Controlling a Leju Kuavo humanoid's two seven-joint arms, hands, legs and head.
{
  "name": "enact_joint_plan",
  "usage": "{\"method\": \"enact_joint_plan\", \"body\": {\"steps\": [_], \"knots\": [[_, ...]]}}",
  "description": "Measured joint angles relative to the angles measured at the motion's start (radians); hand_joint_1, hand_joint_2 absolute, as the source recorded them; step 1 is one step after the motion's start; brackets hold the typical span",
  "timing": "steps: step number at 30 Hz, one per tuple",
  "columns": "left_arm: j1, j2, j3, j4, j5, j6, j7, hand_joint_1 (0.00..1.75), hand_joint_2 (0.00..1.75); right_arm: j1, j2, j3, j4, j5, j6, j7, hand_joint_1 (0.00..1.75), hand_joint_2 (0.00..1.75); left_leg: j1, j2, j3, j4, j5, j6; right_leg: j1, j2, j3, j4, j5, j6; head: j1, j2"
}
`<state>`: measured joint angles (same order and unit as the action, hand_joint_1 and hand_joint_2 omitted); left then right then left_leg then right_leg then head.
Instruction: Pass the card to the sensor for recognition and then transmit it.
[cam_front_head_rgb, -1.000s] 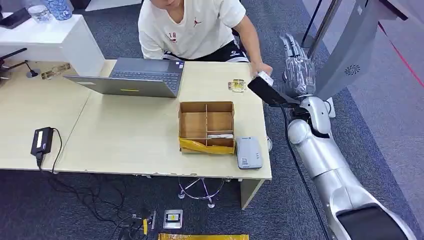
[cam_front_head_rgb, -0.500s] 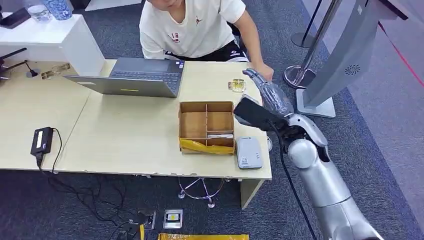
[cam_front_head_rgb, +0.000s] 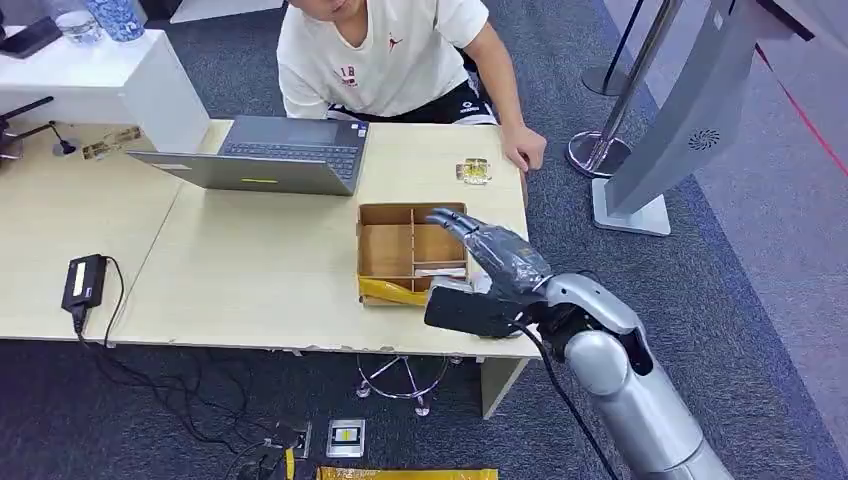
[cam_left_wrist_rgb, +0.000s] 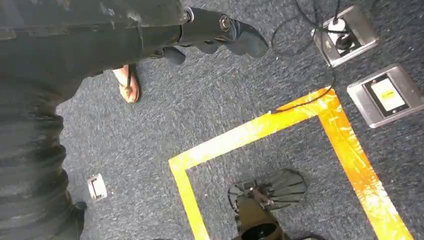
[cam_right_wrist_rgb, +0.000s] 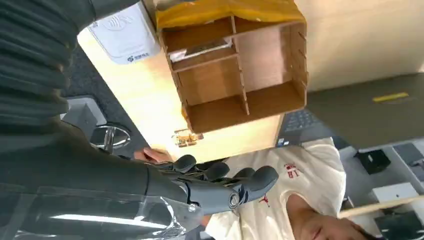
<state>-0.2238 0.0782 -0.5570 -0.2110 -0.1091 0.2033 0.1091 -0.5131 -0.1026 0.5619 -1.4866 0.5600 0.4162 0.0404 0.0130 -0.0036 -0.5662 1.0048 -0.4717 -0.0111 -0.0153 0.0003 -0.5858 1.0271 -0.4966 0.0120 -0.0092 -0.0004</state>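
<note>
**Right hand over the divided box, holding nothing**

A brown wooden divided box (cam_front_head_rgb: 413, 252) lies just beside the right hand (cam_front_head_rgb: 497, 256); one compartment holds a pale flat card (cam_right_wrist_rgb: 194, 50), hard to make out. The fingers (cam_right_wrist_rgb: 240, 181) are outstretched and empty. The hand partly hides the white card sensor (cam_right_wrist_rgb: 122, 35). The left hand (cam_left_wrist_rgb: 220, 34) hangs empty, fingers open.

Bright, even indoor light with soft shadows, mild glare on the pale table (cam_front_head_rgb: 250, 270), and slightly soft, compressed pictures.
</note>
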Motion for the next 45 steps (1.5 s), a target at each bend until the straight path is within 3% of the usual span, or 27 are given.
{"method": "enact_joint_plan", "body": {"steps": [13, 22, 29, 37, 45], "knots": [[-0.006, -0.007, 0.000, 0.000, -0.003, 0.006, 0.007, 0.00, 1.75, 0.005, -0.015, 0.059, -0.009, 0.031, -0.006, 0.001, 0.00, 1.75, 0.000, 0.000, 0.000, 0.000, 0.000, 0.000, 0.000, 0.000, 0.000, 0.000, 0.000, 0.000, 0.000, 0.000], [-0.012, -0.013, 0.000, 0.000, -0.003, 0.003, 0.009, 0.00, 1.75, 0.011, -0.013, 0.094, 0.045, 0.109, -0.135, -0.060, 0.00, 1.75, 0.000, 0.000, 0.000, 0.000, 0.000, 0.000, 0.000, 0.000, 0.000, 0.000, 0.000, 0.000, 0.000, 0.000], [-0.012, -0.013, 0.001, 0.000, 0.005, 0.006, 0.005, 0.00, 1.75, 0.007, 0.008, 0.125, 0.125, 0.157, -0.175, -0.078, 0.00, 1.75, 0.000, 0.000, -0.001, 0.000, 0.000, 0.000, 0.000, 0.000, 0.000, 0.000, 0.000, 0.000, 0.000, 0.000], [-0.011, -0.015, 0.002, 0.000, 0.012, -0.004, -0.003, 0.00, 1.75, -0.028, 0.073, 0.181, 0.324, 0.253, -0.330, -0.170, 0.00, 1.75, 0.000, 0.000, -0.001, 0.000, 0.000, 0.000, 0.000, 0.000, 0.000, 0.000, 0.000, 0.000, 0.000, 0.000], [-0.020, -0.014, 0.010, 0.000, 0.037, -0.025, 0.034, 0.00, 1.75, -0.099, 0.196, 0.236, 0.637, 0.330, -0.558, -0.224, 0.00, 1.75, 0.000, 0.000, -0.001, 0.000, 0.000, 0.000, 0.000, 0.000, 0.000, 0.001, 0.000, 0.000, 0.000, 0.000]]}}
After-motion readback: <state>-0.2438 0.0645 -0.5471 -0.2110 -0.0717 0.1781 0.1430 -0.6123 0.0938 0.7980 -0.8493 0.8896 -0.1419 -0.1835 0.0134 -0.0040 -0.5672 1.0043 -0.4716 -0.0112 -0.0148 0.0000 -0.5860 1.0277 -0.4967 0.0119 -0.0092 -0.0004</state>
